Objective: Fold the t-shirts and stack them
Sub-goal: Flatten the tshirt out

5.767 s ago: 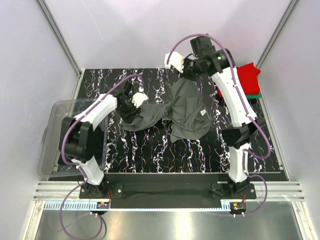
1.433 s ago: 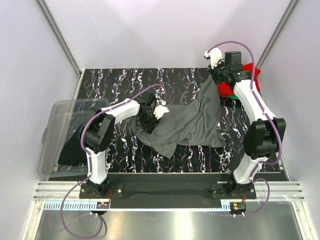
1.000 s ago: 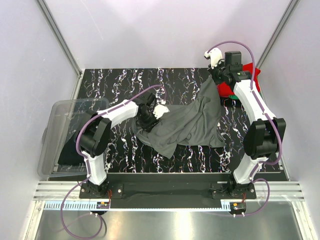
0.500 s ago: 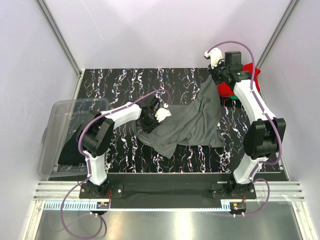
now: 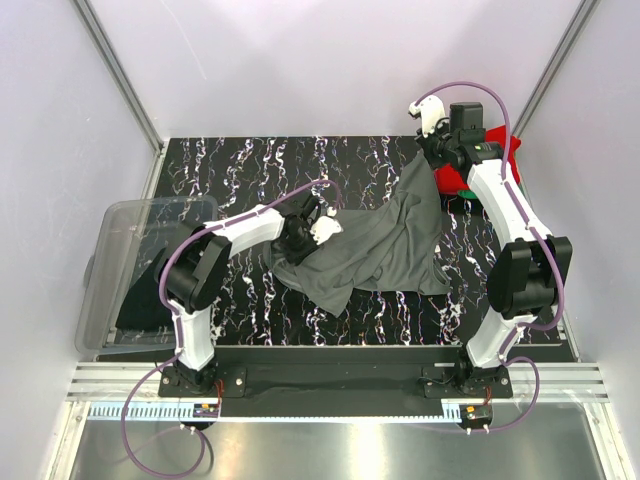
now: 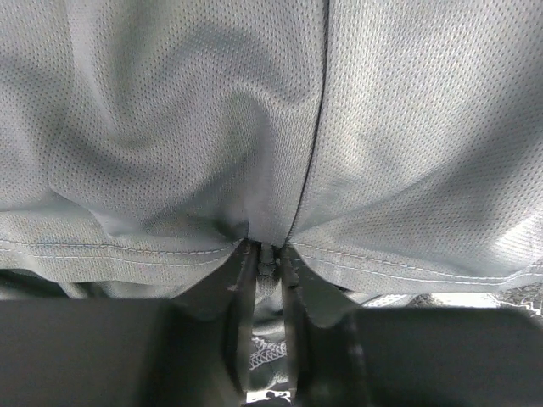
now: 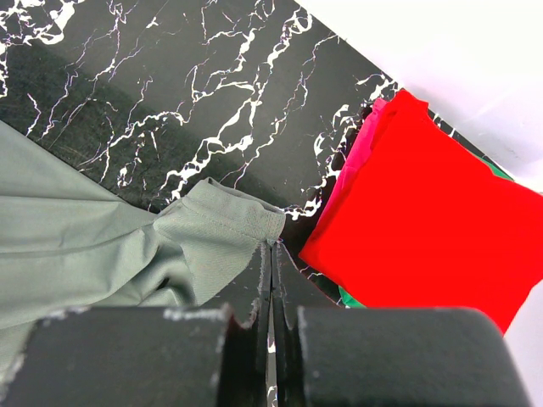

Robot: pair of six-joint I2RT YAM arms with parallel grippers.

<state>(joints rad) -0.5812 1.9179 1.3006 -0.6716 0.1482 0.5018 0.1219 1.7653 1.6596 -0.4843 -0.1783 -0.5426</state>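
Note:
A dark grey t-shirt (image 5: 385, 245) lies spread and rumpled across the middle of the table. My left gripper (image 5: 303, 230) sits at its left edge. In the left wrist view that gripper (image 6: 267, 254) is shut on a pinch of the grey cloth (image 6: 170, 127) just above the stitched hem. My right gripper (image 5: 437, 165) holds the shirt's far right corner, lifted toward the back. In the right wrist view its jaws (image 7: 271, 246) are shut on the hemmed corner (image 7: 221, 225). A folded red t-shirt (image 5: 500, 150) lies on a green one (image 5: 462, 194) at the back right.
A clear plastic tub (image 5: 110, 250) stands on the table at its left edge with black cloth (image 5: 150, 295) inside. The red stack (image 7: 424, 220) lies right beside my right gripper. Grey walls and metal posts close in the back and sides.
My left gripper has slid a little right along the shirt's left edge and its jaws have closed on the cloth. The right arm and the lifted corner have moved right and lower.

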